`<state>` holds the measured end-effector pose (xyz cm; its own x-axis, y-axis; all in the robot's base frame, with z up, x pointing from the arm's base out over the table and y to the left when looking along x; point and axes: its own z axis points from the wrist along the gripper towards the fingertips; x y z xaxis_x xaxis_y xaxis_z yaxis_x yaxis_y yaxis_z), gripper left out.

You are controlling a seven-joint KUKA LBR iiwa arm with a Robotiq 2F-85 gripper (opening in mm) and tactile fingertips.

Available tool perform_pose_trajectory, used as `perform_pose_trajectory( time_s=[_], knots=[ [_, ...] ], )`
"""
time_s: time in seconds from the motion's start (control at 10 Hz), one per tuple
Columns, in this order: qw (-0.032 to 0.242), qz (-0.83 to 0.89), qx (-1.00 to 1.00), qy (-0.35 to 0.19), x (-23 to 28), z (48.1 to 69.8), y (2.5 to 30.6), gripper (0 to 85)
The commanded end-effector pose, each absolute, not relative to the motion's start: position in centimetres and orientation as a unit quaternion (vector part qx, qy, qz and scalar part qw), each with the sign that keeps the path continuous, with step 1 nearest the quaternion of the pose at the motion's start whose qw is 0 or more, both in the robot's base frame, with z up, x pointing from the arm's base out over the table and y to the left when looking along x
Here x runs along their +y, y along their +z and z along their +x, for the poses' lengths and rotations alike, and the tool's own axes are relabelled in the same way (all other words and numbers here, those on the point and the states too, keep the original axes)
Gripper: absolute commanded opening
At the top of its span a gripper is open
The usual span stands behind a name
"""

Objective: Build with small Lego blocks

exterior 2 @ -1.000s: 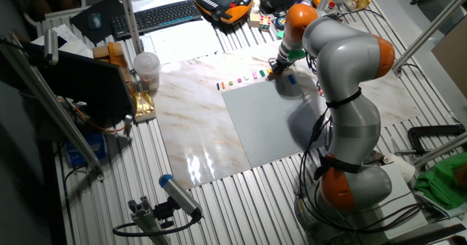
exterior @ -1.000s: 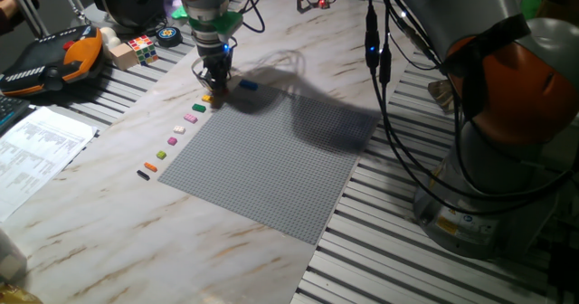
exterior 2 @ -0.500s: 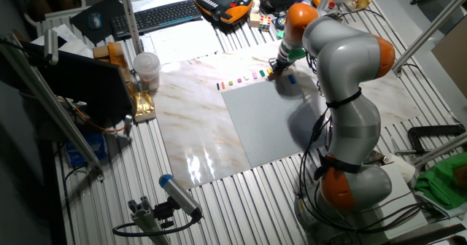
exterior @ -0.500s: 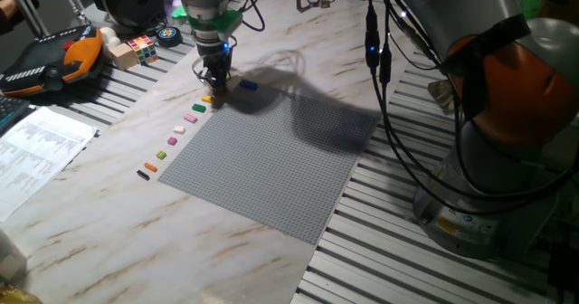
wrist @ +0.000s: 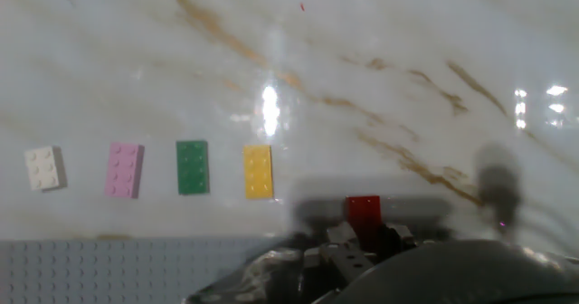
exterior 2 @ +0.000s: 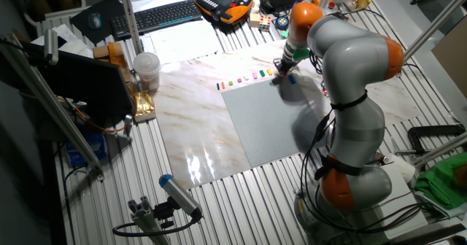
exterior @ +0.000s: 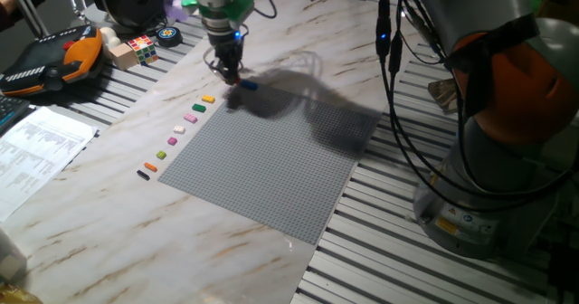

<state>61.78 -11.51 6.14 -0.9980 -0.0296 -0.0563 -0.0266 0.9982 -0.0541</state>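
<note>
The gripper (exterior: 229,74) hangs low over the marble table (exterior: 109,213), fingers clenched on a red block (wrist: 364,210). The yellow block (wrist: 258,171) lies at its nine o'clock in the hand view, with green (wrist: 192,166), pink (wrist: 124,170) and white (wrist: 43,168) blocks beyond, beside the grey baseplate (exterior: 271,159).
</note>
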Motion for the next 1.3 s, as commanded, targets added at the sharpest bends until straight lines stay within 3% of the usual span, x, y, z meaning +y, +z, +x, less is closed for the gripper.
perform_pose_trajectory(
  time_s=[0.0, 0.4, 1.2],
  knots=[
    [0.028, -0.014, 0.999, -0.029, -11.6, 61.1, 6.0, 0.7],
    [0.032, -0.011, 0.999, -0.026, -11.8, 59.5, 4.1, 0.7],
    [0.028, -0.006, 0.999, -0.025, -11.4, 59.7, 3.3, 0.7]
  ],
)
